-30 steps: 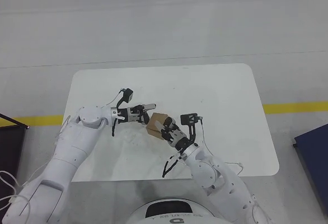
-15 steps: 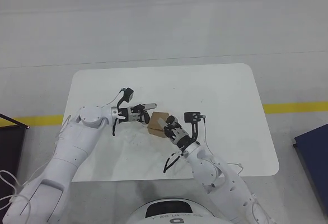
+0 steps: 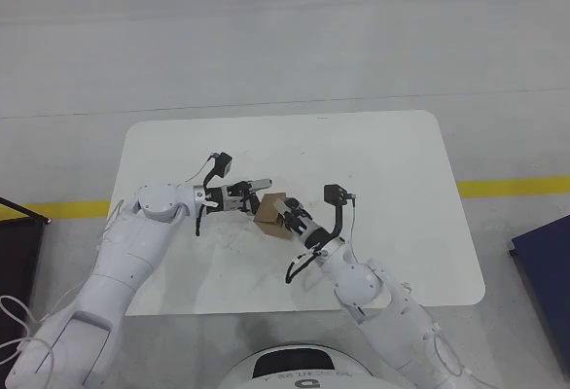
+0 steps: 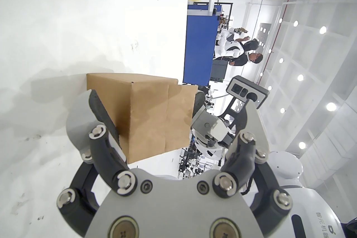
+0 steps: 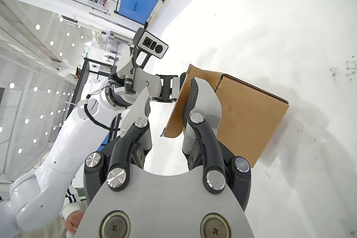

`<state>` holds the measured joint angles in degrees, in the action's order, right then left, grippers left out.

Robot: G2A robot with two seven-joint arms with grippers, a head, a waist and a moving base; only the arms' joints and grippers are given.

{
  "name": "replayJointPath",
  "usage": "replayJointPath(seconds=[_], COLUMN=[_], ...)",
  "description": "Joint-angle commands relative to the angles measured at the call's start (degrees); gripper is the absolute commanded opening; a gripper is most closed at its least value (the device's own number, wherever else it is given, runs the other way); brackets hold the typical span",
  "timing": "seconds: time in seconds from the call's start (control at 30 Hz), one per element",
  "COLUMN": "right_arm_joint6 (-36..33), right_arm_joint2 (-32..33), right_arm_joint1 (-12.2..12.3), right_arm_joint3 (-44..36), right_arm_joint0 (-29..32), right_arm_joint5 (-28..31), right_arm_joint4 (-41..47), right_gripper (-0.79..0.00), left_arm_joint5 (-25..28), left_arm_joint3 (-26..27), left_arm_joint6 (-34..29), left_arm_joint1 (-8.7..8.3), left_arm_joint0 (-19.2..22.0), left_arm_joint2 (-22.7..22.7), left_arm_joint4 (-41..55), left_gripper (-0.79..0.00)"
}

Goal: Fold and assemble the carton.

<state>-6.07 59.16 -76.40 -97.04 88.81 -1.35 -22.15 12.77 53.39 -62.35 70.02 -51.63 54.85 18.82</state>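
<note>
The small brown cardboard carton [image 3: 271, 210] lies between both unclenched grippers: the right gripper [image 5: 170, 89] straddles its open-end wall, the left gripper [image 4: 170, 103] brackets the opposite end.

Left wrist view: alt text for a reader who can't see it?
A brown cardboard carton sits on the white table between the open fingers of the left hand, one black pad against its side. The right hand is at the carton's far side.

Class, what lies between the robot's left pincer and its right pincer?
The brown cardboard carton sits between the left pincer and the right pincer, seen in the top view.
</note>
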Motion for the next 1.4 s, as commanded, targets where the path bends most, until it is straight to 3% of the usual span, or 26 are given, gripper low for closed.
replayJointPath(seconds=[0.0,0.1,0.27,0.33,0.63,0.7,1.0,1.2,1.27,1.37], right_arm_joint6=[-0.02,-0.17,0.61,1.28,0.13,-0.21,-1.42,-1.87,-2.03,-2.2], right_arm_joint2=[-0.11,-0.29,-0.34,-0.36,-0.69,-0.63,-1.06,-1.5,-1.59,-1.6], right_arm_joint1=[-0.06,-0.14,-0.23,-0.27,-0.41,-0.42,-0.75,-0.99,-1.04,-1.1], right_arm_joint3=[0.16,0.38,0.69,0.71,-0.95,-1.16,-0.67,-0.2,-0.15,-0.11], right_arm_joint0=[-0.18,-0.36,-0.44,-0.4,0.28,0.32,-0.45,-1.05,-1.11,-1.13], right_arm_joint5=[-0.59,-1.18,-3.02,-4.24,-8.61,-8.78,-10.99,-12.1,-12.49,-12.74], right_arm_joint4=[0.04,-0.01,-1.06,-2.01,-2.72,-2.49,-1.33,-0.97,-0.84,-0.6], right_gripper=[-0.474,-0.508,-0.64,-0.785,-0.785,-0.72,-0.683,-0.73,-0.785,-0.785], left_arm_joint5=[0.03,0.07,0.43,0.73,1.29,1.37,1.51,1.6,1.64,1.63], left_arm_joint3=[0.07,0.12,0.32,0.33,0.16,0.22,0.51,0.82,0.93,1.09], left_arm_joint6=[-0.02,-0.06,0.1,0.4,1.12,1.11,1.16,1.27,1.39,1.55], left_arm_joint1=[-0.01,-0.04,-0.1,-0.14,-0.19,-0.19,-0.19,-0.24,-0.26,-0.32], left_arm_joint0=[-0.03,-0.05,-0.04,-0.06,-0.19,-0.21,-0.49,-0.73,-0.86,-0.97], left_arm_joint2=[0.04,0.09,0.1,0.11,0.36,0.38,0.44,0.54,0.62,0.74], left_arm_joint4=[-0.07,-0.32,-1.24,-1.82,-2.38,-2.43,-2.57,-2.79,-2.78,-3.05], left_gripper=[0.0,0.0,0.0,0.0,0.0,0.0,0.0,0.0,0.0,0.0])
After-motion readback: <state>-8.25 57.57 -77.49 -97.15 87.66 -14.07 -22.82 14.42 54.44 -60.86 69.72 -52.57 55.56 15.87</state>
